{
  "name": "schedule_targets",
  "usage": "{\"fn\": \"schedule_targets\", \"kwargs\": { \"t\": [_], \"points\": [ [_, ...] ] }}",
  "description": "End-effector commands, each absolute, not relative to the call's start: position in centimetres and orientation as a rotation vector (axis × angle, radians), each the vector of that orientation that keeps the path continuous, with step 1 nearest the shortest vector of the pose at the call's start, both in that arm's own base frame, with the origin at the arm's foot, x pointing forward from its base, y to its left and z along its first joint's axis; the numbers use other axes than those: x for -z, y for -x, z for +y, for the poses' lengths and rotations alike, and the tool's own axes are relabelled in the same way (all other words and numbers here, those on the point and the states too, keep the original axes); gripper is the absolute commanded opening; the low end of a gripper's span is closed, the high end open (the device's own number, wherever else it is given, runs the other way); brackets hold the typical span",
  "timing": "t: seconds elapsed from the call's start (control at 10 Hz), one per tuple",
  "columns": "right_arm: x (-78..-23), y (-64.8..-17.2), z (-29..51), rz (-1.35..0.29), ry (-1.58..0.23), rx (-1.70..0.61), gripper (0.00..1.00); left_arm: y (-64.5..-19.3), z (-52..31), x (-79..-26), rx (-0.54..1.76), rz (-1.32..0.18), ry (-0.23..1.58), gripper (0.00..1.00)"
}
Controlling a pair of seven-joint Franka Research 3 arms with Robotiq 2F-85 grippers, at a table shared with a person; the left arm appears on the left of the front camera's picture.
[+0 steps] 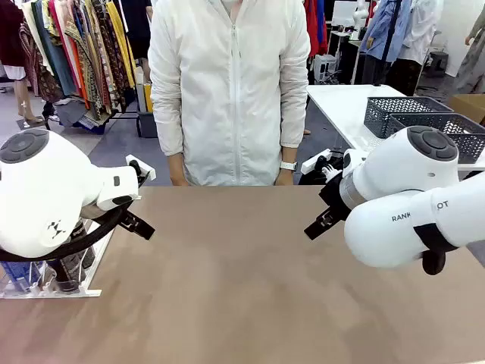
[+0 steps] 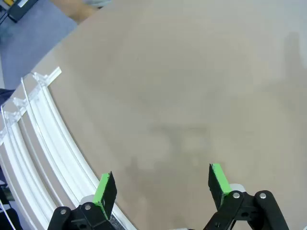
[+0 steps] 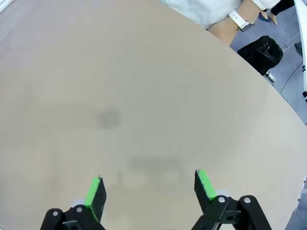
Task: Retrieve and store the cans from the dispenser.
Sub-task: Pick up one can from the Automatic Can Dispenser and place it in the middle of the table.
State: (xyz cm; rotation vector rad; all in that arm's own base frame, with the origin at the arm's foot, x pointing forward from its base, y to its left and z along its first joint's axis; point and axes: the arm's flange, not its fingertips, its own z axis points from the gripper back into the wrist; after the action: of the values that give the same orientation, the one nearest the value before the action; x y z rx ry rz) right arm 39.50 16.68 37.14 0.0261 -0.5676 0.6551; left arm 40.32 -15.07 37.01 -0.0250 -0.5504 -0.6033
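Observation:
The dispenser (image 1: 76, 290), a white and clear rack, sits at the table's left edge, mostly hidden under my left arm. A blue can (image 1: 15, 274) and a dark can (image 1: 64, 274) show partly in it. In the left wrist view the dispenser's white rails (image 2: 43, 143) curve along the left, with no can on the stretch in sight. My left gripper (image 2: 162, 184) hangs open over bare tabletop just right of the rails. My right gripper (image 3: 149, 188) is open too, above the bare table on the right side, holding nothing.
A person in a white jacket (image 1: 227, 91) stands at the far edge, hands down; a watch (image 3: 238, 19) is on one wrist. Dark lattice baskets (image 1: 424, 114) stand on a white table behind right. A black bag (image 3: 261, 50) lies on the floor.

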Motion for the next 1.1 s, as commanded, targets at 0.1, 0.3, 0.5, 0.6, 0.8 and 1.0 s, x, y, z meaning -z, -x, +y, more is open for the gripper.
{"fn": "schedule_targets", "kwargs": {
  "t": [0.1,0.3,0.5,0.6,0.8,1.0],
  "points": [
    [-37.14,-39.50,16.68,-0.568,-0.026,-0.655,1.00,-40.32,-15.07,-37.04,0.603,-0.551,0.025,1.00],
    [-37.14,-39.50,16.68,-0.568,-0.026,-0.655,1.00,-40.32,-15.07,-37.04,0.603,-0.551,0.025,1.00],
    [-37.14,-39.50,16.68,-0.568,-0.026,-0.655,1.00,-40.32,-15.07,-37.04,0.603,-0.551,0.025,1.00],
    [-37.14,-39.50,16.68,-0.568,-0.026,-0.655,1.00,-40.32,-15.07,-37.04,0.603,-0.551,0.025,1.00],
    [-37.14,-39.50,16.68,-0.568,-0.026,-0.655,1.00,-40.32,-15.07,-37.04,0.603,-0.551,0.025,1.00],
    [-37.14,-39.50,16.68,-0.568,-0.026,-0.655,1.00,-40.32,-15.07,-37.04,0.603,-0.551,0.025,1.00]
  ]
}}
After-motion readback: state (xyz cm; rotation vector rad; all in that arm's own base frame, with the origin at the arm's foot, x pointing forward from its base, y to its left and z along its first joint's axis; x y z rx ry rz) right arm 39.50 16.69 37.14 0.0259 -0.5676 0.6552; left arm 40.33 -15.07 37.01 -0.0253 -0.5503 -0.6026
